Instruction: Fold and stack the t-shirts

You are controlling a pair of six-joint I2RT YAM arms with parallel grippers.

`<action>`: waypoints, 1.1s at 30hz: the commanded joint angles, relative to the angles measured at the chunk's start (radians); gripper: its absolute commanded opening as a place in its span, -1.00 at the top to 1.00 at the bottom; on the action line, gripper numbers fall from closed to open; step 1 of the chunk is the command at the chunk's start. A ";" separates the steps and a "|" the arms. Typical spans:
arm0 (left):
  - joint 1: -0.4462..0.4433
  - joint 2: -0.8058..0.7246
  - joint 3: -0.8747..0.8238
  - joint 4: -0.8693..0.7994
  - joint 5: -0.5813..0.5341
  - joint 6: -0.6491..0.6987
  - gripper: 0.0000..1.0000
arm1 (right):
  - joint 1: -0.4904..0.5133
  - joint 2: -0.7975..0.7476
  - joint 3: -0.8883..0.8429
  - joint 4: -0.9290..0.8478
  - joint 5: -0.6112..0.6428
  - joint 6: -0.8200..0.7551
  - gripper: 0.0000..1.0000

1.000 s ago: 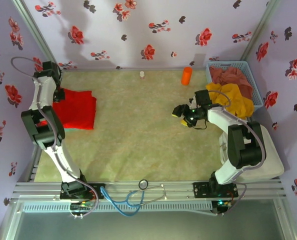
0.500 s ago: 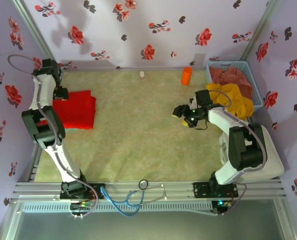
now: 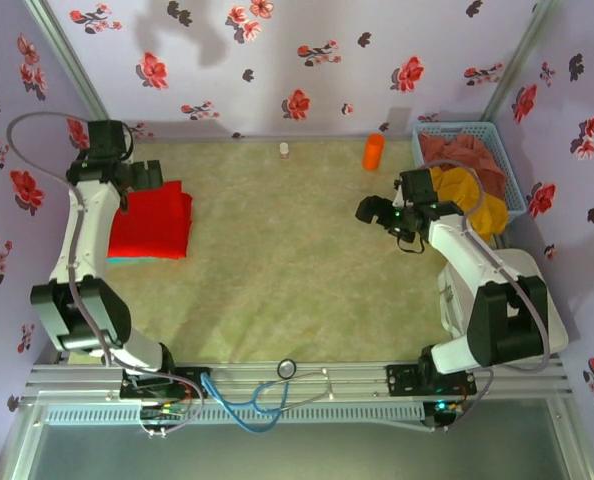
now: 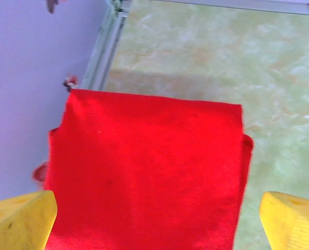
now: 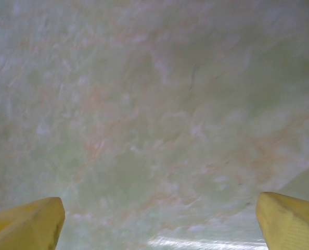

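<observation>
Hovering above the folded red t-shirts (image 4: 149,166), my left gripper (image 4: 157,216) gapes wide, empty; my right gripper (image 5: 159,219) spreads wide over bare table (image 5: 144,104).

Looked down from above and behind the arm bases, far enough off to take in the whole surface (image 3: 277,260), the flowered walls (image 3: 277,50) and the basket (image 3: 457,126) at far right. From the left wrist, stared down at a slant, close over the folded red shirts (image 4: 149,172), with the left jaws' yellow fingertips (image 4: 19,219) in both lower corners and wall at left. From the right wrist, peered down close at bare surface, right jaws' fingertips (image 5: 24,224) in both lower corners. Shared with the overhead view: the shirts by the left wall, and a bare patch of surface left of the basket.
</observation>
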 commanded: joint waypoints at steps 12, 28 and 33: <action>-0.022 -0.213 -0.713 0.794 0.179 -0.012 -0.99 | 0.000 -0.244 -0.326 0.477 0.524 -0.281 -0.99; -0.040 -0.184 -1.151 1.505 0.085 0.015 -0.95 | -0.025 -0.185 -0.671 1.105 0.690 -0.471 -0.99; -0.043 -0.131 -1.160 1.584 0.114 0.015 -0.95 | -0.040 -0.043 -0.678 1.245 0.691 -0.473 -0.99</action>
